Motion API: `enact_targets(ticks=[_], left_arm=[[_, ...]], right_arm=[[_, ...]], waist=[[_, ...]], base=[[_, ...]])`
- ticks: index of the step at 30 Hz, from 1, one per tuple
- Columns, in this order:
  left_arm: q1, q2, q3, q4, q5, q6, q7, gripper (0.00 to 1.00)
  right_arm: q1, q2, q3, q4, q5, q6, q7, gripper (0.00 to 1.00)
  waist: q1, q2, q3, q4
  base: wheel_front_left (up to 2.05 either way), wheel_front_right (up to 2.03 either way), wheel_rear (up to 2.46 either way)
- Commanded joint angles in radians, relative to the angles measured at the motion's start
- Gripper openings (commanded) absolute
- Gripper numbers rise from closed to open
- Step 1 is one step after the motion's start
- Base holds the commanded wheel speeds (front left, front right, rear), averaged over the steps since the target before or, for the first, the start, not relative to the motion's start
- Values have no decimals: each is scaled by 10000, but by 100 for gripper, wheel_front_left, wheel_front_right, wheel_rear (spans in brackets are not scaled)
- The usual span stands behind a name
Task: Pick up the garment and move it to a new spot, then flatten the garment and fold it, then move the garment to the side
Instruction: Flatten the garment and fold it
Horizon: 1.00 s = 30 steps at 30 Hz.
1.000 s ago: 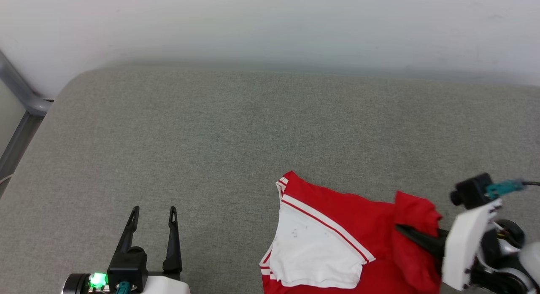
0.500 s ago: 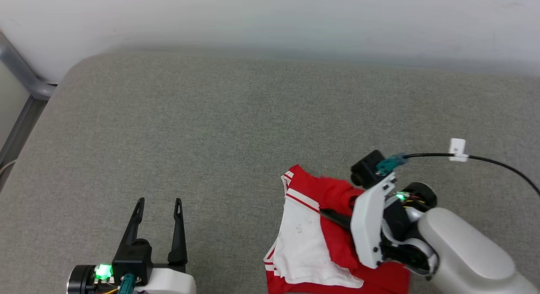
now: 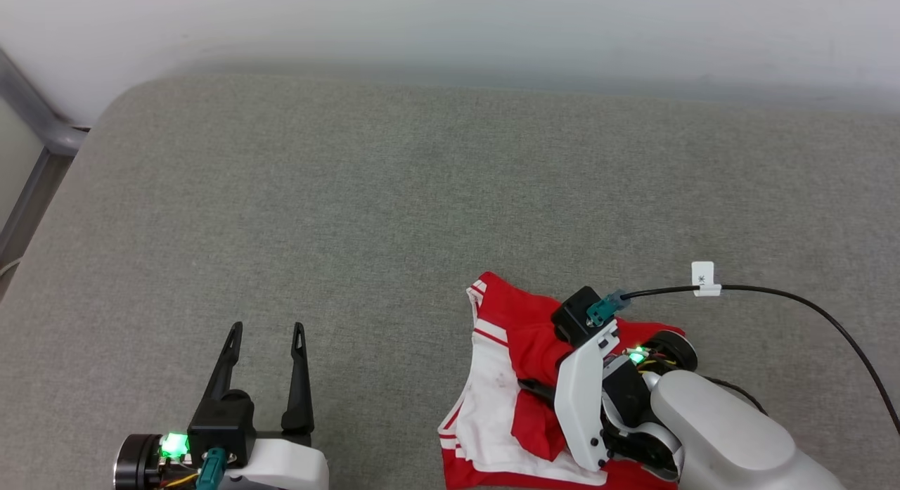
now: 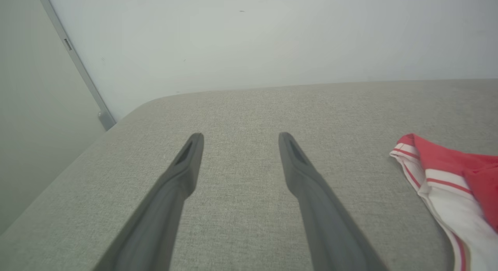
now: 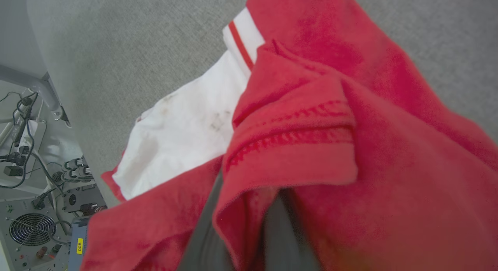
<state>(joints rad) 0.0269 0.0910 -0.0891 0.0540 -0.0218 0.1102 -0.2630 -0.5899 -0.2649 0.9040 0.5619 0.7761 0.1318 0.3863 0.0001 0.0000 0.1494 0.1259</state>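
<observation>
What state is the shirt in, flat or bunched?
Mostly flat. The shirt lies partly folded on the grey cushion, its red hemmed flap pulled over the white sleeve and pinched in the shut right end effector.

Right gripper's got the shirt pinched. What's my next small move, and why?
Probably open the right gripper a little and let go of the shirt. It is shut on a red fold of the garment, which lies partly folded at the near edge, and the left gripper hovers open, apart from it.
</observation>
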Motion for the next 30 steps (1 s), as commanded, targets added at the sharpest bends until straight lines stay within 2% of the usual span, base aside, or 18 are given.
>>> enact_targets(ticks=[1, 2, 3, 4, 8, 9, 12, 15, 19, 26, 30], left_arm=[[3, 36, 42, 48, 46, -24, -21, 100], [5, 50, 50, 65, 54, -28, -21, 100], [11, 64, 65, 77, 63, -33, -21, 100], [22, 76, 79, 91, 76, -31, -21, 100], [72, 97, 100, 92, 100, -23, -21, 100], [102, 107, 100, 68, 106, -37, -21, 100], [166, 117, 107, 44, 113, -41, -21, 100], [242, 121, 112, 20, 78, -51, -21, 100], [319, 139, 113, -38, 76, -78, -21, 100], [505, 189, 144, -96, 51, -103, -21, 100], [615, 218, 119, -118, 47, -143, -21, 100]], right_arm=[[-141, -112, 97, -31, 116, -21, -339, 7], [-159, -156, 138, -183, 144, -19, -502, 29], [-178, -231, 168, -359, 155, -19, -683, 70], [-181, -324, 180, -538, 141, -18, -870, 100], [-53, -724, 111, -1073, 28, -18, -1288, 100], [108, -1010, -39, -1462, -94, -18, -1545, 100], [258, -1283, -416, -1861, -239, -16, -1923, 100], [532, -1645, -1204, -2302, -751, -16, -2635, 100], [1199, -1758, -2679, -2742, -1651, -16, -3690, 100], [2768, -1237, -5461, -3307, -3583, -16, -5326, 100], [3695, -575, -6782, -3654, -4582, -16, -5927, 100]], waist=[[-1, 0, -93, -116], [-1, 0, -146, -163], [-1, 0, -200, -208], [-1, 0, -257, -258], [-1, 0, -403, -413], [-1, 0, -488, -505], [-1, 0, -563, -598], [-1, 0, -668, -720], [-1, 0, -814, -848], [-1, 0, -1075, -1032], [-1, 0, -1210, -1094]], base=[[0, 0, 0], [0, 0, 0], [0, 0, 0], [0, 0, 0], [0, 0, 0], [0, 0, 0], [0, 0, 0], [0, 0, 0], [0, 0, 0], [0, 0, 0], [0, 0, 0]])
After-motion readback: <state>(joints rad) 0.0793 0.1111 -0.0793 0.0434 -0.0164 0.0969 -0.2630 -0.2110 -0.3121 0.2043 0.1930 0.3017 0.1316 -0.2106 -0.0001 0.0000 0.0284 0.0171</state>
